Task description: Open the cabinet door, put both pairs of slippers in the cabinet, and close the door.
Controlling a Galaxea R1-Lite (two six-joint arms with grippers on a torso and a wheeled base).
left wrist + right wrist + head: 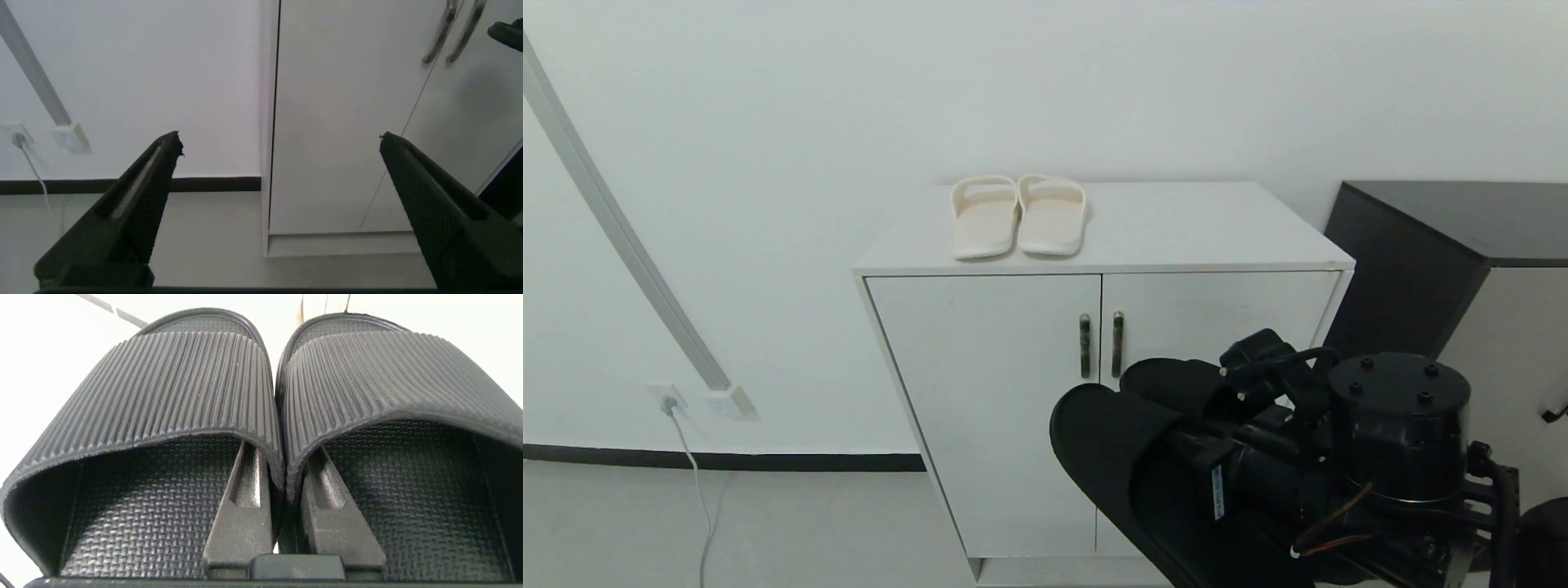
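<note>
On top of the white cabinet, 2 cream slippers are laid side by side, touching, strap ends toward the wall, a bit left of the top's centre. 2 doors are counted on the cabinet front, both shut, w/ 2 upright handles set close together at the middle seam.

2 black slippers are held as a pair low in front of the right door by the right gripper. In the head view the grip itself is covered by the slippers. In the right wrist view it is made plain: the pair is set side by side, ribbed straps across, and 2 fingers are seen, 1 inside each slipper, clamped together on the adjoining inner side walls.

The left gripper is seen w/ its 2 fingers spread wide & nothing between them. It is held low, facing the cabinet's left door & base. The left wrist view also takes in the floor strip below the cabinet's bottom edge.

1 dark cabinet is stood just beside the white one, on its right. On the wall at left, 1 socket w/ 1 cable plugged in & 1 slanted conduit are seen.
</note>
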